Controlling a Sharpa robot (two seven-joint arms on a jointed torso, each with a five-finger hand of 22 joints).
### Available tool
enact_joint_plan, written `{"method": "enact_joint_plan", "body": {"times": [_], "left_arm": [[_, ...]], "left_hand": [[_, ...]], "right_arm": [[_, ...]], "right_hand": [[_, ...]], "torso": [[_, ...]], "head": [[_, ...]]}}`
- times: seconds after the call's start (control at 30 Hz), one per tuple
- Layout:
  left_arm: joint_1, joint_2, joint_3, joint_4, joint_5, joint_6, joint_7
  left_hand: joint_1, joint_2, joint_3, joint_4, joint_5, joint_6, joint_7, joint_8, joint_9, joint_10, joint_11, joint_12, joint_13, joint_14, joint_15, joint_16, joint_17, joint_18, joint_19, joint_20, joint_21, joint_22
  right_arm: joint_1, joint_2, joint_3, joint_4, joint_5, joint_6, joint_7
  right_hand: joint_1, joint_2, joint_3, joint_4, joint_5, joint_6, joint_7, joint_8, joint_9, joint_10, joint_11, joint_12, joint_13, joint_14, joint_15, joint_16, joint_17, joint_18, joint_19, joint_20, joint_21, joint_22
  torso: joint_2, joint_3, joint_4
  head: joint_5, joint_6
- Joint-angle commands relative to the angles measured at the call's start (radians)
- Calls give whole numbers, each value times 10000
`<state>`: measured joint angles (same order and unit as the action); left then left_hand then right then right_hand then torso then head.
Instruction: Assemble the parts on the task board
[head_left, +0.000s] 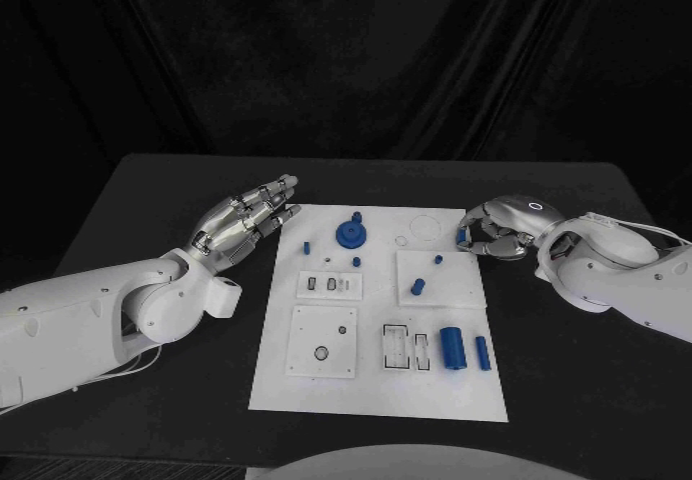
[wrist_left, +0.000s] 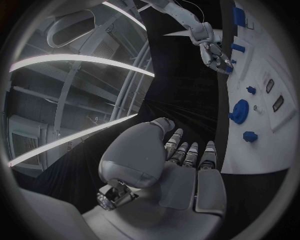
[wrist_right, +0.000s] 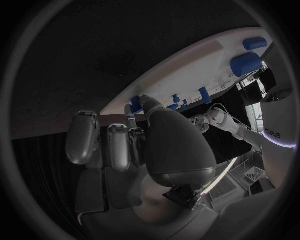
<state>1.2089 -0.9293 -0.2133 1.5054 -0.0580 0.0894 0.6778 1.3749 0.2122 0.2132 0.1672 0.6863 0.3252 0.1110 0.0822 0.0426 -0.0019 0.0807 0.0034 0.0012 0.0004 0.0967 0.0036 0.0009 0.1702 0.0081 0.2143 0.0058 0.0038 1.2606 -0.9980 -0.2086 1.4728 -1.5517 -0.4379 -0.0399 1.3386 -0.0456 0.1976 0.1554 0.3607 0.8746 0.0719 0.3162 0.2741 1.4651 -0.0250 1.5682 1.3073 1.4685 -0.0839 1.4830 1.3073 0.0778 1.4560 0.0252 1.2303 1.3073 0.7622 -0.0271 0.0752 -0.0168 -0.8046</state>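
From my head camera, the right robot hand (head_left: 498, 232) curls over the task board (head_left: 378, 390) edge, and its fingers hide most of a small blue part (head_left: 462, 238), so I can't tell whether it is pinched. My right wrist camera shows the blue cylinders (wrist_right: 245, 64) whole near its rim. The board's tiny slots (head_left: 330, 284) are too small to read.

Dim, even light falls from overhead; the flat white plastic task board (head_left: 382, 330) shows brightest against the matte black desk (head_left: 173, 190). Wrist views bend strongly toward their dark rims.
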Motion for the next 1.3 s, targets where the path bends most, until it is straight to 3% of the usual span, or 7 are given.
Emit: {"method": "enact_joint_plan", "body": {"times": [0.03, 0.13, 0.33, 0.53, 0.63, 0.83, 1.3], "left_arm": [[-10, -6, 8, 21, 3, 143, 377], [-10, -33, 8, 29, 3, 138, 375], [-11, -49, 8, 39, 3, 131, 355], [-12, -35, 8, 37, 3, 121, 332], [-11, -13, 8, 32, 3, 114, 321], [-11, 18, 8, 47, 3, 110, 308], [-10, 90, 8, 17, 3, 123, 273]], "left_hand": [[-74, -11, 54, 2, -46, -15, 58, 53, 16, 19, 85, -34, -12, -4, 42, -36, -9, 105, 4, 48, 0, 14], [-74, -11, 54, 2, -46, -15, 58, 53, 16, 19, 85, -34, -12, -4, 42, -36, -9, 105, 4, 48, 0, 14], [-74, -11, 54, 2, -46, -15, 58, 53, 16, 19, 85, -34, -12, -4, 42, -36, -9, 105, 4, 48, 0, 14], [-84, -11, 71, 1, -49, -6, 68, 58, 17, 19, 95, -34, -12, -4, 46, -36, -9, 105, 8, 54, 3, 17], [-87, -13, 76, 0, -49, 3, 71, 62, 18, 22, 98, -32, -10, -4, 48, -36, -9, 105, 10, 56, 4, 18], [-87, -13, 76, 0, -49, 3, 71, 62, 18, 22, 98, -32, -10, -4, 48, -36, -9, 105, 10, 56, 4, 18], [-87, -13, 76, 0, -49, 3, 71, 62, 18, 22, 98, -32, -10, -4, 48, -36, -9, 105, 10, 56, 4, 18]], "right_arm": [[-28, -35, 5, 121, 68, -399, -115], [-25, -102, 6, 348, 86, -652, -41], [143, -260, 9, 1200, 98, -1068, 29], [330, -216, 9, 1996, 100, -983, -9], [361, 13, 9, 2275, 101, -747, -67], [243, 631, 9, 2405, 101, -337, -236], [-77, 1973, 9, 1996, 51, 135, -482]], "right_hand": [[158, 37, 85, -98, 526, 3, -8, 110, 51, 1057, 21, 26, 2635, 803, -6, -66, 1671, -56, -76, 14, -60, 1547], [204, 4, 186, -163, 963, -19, 13, 197, 79, 1057, 34, 26, 2635, 805, 2, -60, 1675, -60, -61, 19, -62, 1563], [205, -14, 204, -174, 1038, -14, 30, 221, 86, 1057, 43, 26, 2635, 804, 6, -65, 1669, -53, -70, 21, -100, 1555], [154, -48, 193, -152, 1054, -40, 57, 223, 84, 1057, 62, 26, 2635, 805, 17, -63, 1671, -57, -60, 25, -87, 1563], [117, -70, 187, -140, 1045, -64, 69, 222, 81, 1057, 72, 26, 2635, 827, 25, 26, 1760, -77, -21, 30, 10, 1596], [13, -117, 165, -100, 961, -111, 95, 223, 73, 1057, 97, 26, 2635, 839, 46, 68, 1800, -84, 3, 44, 39, 1615], [-21, -174, 161, -120, 964, -108, 134, 239, 73, 1057, 137, 26, 2635, 865, 70, 171, 1901, -78, -2, 59, 3, 1614]], "torso": [[3, -5, 4], [1, -5, 1], [3, -4, 4], [4, -4, -20], [2, -9, 2], [8, -12, 2], [0, -15, 14]], "head": [[29, 0], [47, -12], [21, -46], [1, -93], [-18, -90], [-1, -91], [-46, -114]]}}
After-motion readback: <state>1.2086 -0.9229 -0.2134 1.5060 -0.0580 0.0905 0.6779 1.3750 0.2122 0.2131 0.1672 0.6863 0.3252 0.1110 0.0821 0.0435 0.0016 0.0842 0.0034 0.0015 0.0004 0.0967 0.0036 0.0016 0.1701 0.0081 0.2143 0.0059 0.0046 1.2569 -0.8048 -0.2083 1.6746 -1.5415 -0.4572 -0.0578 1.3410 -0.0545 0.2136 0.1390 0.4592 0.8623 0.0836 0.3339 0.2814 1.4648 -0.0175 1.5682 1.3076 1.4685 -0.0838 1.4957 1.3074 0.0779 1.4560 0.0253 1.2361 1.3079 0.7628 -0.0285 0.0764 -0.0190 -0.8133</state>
